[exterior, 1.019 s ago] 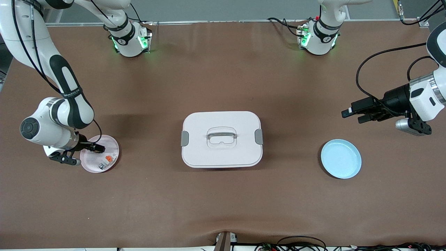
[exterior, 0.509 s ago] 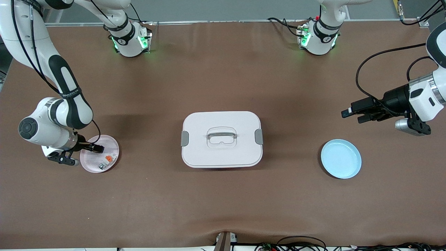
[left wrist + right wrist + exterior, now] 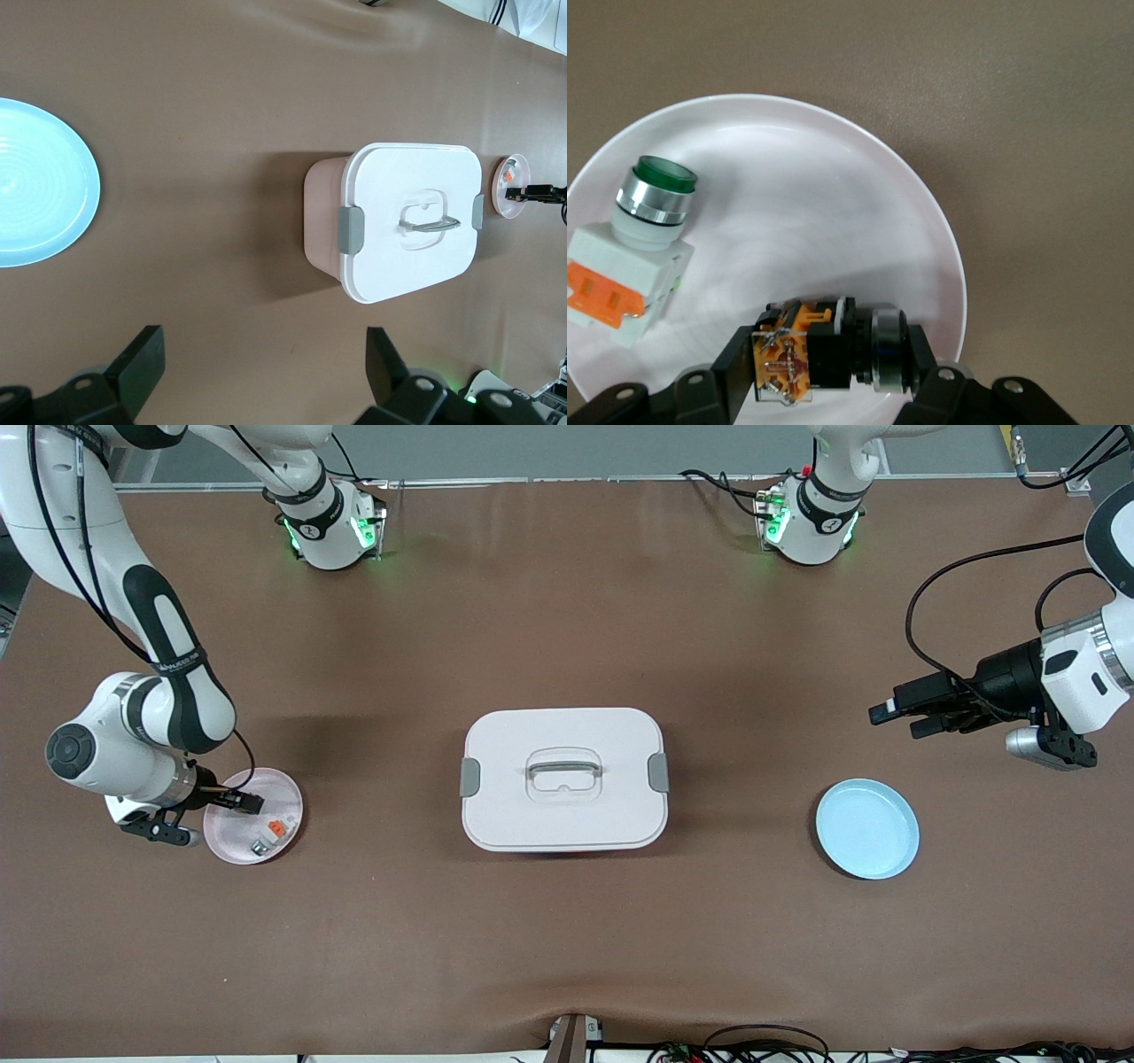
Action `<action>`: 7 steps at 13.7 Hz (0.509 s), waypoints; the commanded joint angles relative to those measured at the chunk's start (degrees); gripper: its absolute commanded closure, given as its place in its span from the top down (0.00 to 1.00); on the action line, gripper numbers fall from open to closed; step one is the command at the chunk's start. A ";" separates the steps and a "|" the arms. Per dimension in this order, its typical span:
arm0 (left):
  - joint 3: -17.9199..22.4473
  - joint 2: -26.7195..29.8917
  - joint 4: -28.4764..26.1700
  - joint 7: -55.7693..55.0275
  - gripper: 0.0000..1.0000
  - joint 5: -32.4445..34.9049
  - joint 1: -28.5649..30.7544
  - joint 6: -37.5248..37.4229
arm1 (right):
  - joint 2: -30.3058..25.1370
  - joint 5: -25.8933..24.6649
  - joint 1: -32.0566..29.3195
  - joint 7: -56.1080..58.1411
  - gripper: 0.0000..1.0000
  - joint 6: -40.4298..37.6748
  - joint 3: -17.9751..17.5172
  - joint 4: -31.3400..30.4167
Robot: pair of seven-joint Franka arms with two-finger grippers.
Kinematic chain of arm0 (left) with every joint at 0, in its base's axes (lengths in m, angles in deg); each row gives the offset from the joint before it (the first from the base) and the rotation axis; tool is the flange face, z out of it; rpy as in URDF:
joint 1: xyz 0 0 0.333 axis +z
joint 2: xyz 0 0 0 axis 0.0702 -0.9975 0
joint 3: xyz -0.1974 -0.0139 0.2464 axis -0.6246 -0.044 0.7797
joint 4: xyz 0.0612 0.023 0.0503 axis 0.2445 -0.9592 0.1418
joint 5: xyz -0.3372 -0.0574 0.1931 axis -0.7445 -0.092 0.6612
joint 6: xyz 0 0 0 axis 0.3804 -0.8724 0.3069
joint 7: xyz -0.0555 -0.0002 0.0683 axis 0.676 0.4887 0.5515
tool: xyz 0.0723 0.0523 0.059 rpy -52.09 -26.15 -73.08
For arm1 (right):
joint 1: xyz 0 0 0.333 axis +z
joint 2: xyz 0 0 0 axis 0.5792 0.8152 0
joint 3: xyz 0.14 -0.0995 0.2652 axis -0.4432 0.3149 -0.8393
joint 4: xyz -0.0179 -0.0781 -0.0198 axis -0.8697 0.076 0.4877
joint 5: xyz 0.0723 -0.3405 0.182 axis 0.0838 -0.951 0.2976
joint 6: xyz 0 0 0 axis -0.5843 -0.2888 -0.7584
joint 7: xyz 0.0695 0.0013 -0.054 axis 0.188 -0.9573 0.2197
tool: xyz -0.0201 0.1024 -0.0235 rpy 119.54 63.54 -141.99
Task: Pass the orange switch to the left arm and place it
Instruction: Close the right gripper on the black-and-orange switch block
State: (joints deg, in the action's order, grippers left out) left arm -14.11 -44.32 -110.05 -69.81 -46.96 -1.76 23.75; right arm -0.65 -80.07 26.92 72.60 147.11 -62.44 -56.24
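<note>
The orange switch, a stubby black part with an orange end and a metal ring, lies on the pink plate at the right arm's end of the table. My right gripper is closing on it, one finger at each end. In the front view the right gripper is low over that plate. The white box with its grey handle stands mid-table. My left gripper hangs open and empty over bare table at the left arm's end; its fingers stand wide apart.
A white-and-silver piece with a green button and an orange tab lies beside the switch on the pink plate. A light blue plate sits empty at the left arm's end, nearer the front camera than the spot below the left gripper.
My right gripper's fingers have begun to close around the orange switch on the pink plate. The left arm has not moved.
</note>
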 commanded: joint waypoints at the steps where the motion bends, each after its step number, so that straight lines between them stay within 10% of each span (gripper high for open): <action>1: -0.12 0.63 -0.73 0.93 1.00 -0.66 0.38 0.02 | 1.03 -0.62 -0.76 -0.01 0.03 -0.07 -0.47 1.01; 7: -0.12 0.63 -0.73 0.93 1.00 -0.66 0.46 0.02 | 0.32 0.44 -0.93 -1.59 0.00 -5.58 -0.73 2.58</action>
State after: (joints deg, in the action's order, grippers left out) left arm -14.11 -44.32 -110.17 -69.81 -46.96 -1.71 23.75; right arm -0.60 -79.93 26.71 72.31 144.96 -62.44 -55.77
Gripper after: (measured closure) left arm 0.000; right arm 0.282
